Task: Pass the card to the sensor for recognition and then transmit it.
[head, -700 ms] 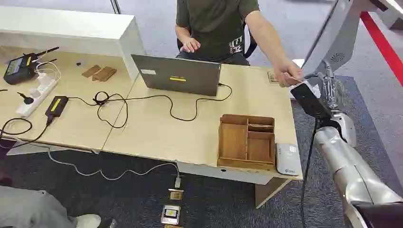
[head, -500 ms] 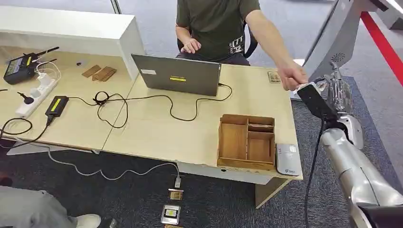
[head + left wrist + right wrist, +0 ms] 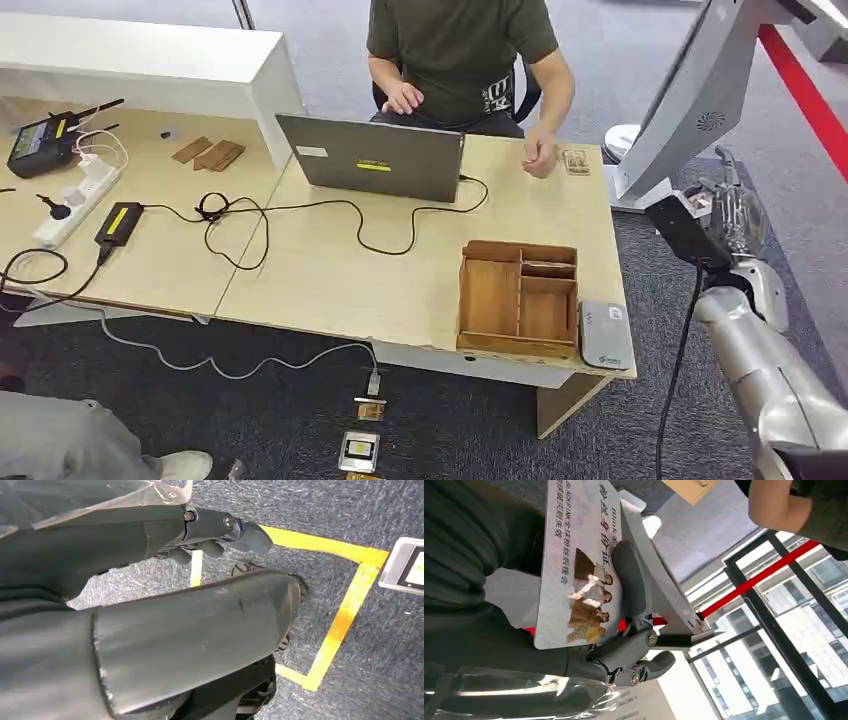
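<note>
Right wrist view: right hand [image 3: 624,630] pinches the card [image 3: 576,565], whose long axis runs along the thumb

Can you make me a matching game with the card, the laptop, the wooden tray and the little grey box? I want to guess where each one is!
Things:
1. card
2. laptop
3. wooden tray
4. grey box

Places:
A. at the table's front right corner
B. in the right hand
C. just left of the grey box
D. in front of the seated person

Pairs: 1-B, 2-D, 3-C, 4-A
</note>
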Robot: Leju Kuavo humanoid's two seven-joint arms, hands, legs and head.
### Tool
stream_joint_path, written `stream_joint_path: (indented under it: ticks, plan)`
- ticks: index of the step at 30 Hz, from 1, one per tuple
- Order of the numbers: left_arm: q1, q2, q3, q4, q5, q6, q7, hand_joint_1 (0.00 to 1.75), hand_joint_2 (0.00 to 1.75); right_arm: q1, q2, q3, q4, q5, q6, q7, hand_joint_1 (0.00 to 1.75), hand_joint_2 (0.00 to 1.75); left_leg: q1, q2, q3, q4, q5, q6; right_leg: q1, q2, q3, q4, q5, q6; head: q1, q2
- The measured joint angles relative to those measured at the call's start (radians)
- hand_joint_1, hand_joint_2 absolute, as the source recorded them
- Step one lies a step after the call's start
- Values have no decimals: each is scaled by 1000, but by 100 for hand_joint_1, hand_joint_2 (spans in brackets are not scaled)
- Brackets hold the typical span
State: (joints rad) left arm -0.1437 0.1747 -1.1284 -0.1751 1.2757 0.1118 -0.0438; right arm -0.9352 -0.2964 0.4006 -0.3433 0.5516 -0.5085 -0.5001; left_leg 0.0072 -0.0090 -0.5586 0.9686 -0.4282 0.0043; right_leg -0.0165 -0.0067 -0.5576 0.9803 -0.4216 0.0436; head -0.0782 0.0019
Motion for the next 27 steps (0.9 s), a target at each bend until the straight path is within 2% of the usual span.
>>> stream_joint_path:
  ticks: [8, 14, 19, 27]
  plan:
    - [0, -2, 0, 0, 25, 33, 25, 0, 0, 41, 9, 21, 0, 33, -19, -5, 175, 175, 0, 0, 0, 0, 0, 0, 0, 0, 0, 0, 0, 0, 0, 0]
    - [0, -9, 1, 0, 55, 74, 46, 0, 0, 91, 30, 33, -3, 29, -54, -39, 175, 175, 0, 0, 0, 0, 0, 0, 0, 0, 0, 0, 0, 0, 0, 0]
    - [0, -16, 2, 0, 58, 87, 42, 0, 0, 112, 48, 45, -9, 25, -52, -58, 175, 175, 0, 0, 0, 0, 0, 0, 0, 0, 0, 0, 0, 0, 0, 0]
    - [0, -20, 2, 0, 58, 89, 50, 0, 0, 136, 54, 53, -11, 12, -32, -32, 175, 175, 0, 0, 0, 0, 0, 0, 0, 0, 0, 0, 0, 0, 0, 0]
